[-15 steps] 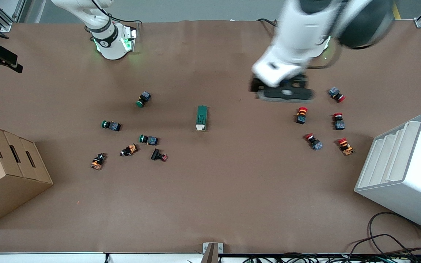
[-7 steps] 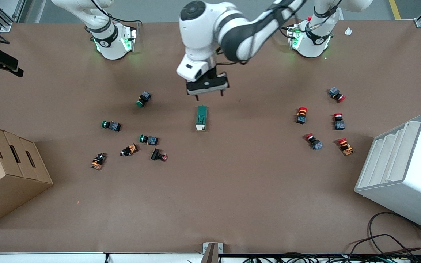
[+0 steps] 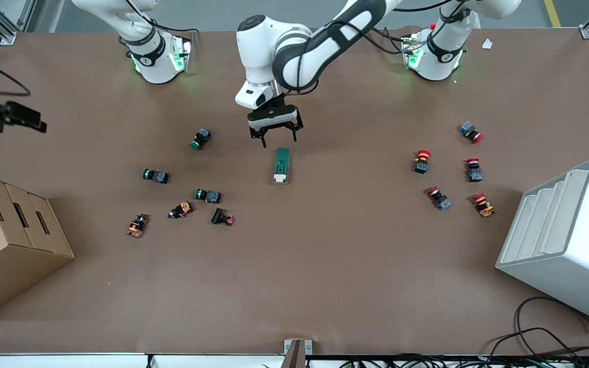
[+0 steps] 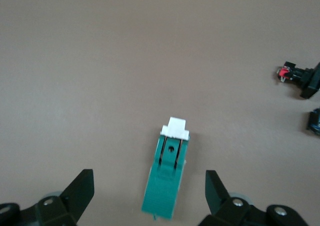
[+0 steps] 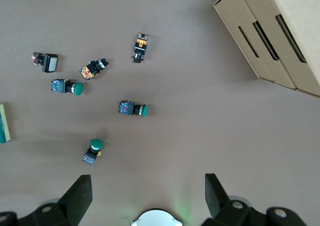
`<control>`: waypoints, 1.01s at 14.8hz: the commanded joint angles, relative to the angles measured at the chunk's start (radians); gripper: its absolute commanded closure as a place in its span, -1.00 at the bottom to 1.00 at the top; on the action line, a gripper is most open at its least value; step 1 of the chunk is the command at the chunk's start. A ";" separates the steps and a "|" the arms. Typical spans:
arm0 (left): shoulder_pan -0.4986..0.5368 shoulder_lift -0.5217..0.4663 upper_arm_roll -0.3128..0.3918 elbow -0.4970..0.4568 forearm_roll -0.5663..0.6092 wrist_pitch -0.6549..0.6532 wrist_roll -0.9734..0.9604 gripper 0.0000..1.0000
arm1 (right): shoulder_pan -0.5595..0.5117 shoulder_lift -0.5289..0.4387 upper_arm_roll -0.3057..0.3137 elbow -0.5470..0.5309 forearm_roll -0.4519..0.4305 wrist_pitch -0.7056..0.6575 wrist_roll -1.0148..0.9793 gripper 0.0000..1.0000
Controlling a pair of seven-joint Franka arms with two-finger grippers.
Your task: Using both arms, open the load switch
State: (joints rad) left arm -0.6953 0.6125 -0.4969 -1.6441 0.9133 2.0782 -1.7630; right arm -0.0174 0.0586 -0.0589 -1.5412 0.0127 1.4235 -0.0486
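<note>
The brown surface (image 3: pixel 325 266) carried a cardboard box (image 3: pixel 8 235) at the right arm's end and a white rack (image 3: pixel 565 240) at the left arm's end. The left claw (image 3: pixel 274 137) hung spread well above the surface, still short of the switch's (image 3: pixel 281 164) green end. The right claw (image 5: pixel 145 196), also spread, waited high over the surface near its own base. The switch lay mid-surface, white lever (image 4: pixel 175 128) nearest the front camera. A skewed descent could nudge the loose switch aside, and with no second grip, prying might drag it.
</note>
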 commanded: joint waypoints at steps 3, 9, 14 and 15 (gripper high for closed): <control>-0.036 0.059 0.001 -0.095 0.307 0.031 -0.228 -0.97 | 0.054 0.050 0.010 -0.007 -0.002 0.023 0.230 -1.00; -0.082 0.131 0.008 -0.178 0.651 0.020 -0.582 -0.97 | 0.174 0.136 0.013 -0.008 0.096 0.044 0.653 -1.00; -0.095 0.157 0.012 -0.207 0.732 -0.004 -0.593 -0.97 | 0.341 0.239 0.013 -0.008 0.105 0.164 0.971 -1.00; -0.093 0.159 0.014 -0.209 0.749 -0.006 -0.593 -0.97 | 0.384 0.265 0.013 -0.007 0.108 0.205 1.046 -1.00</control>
State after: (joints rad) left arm -0.7800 0.7700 -0.4913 -1.8498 1.6190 2.0895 -2.3423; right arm 0.2951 0.2867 -0.0369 -1.5501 0.1112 1.5788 0.8694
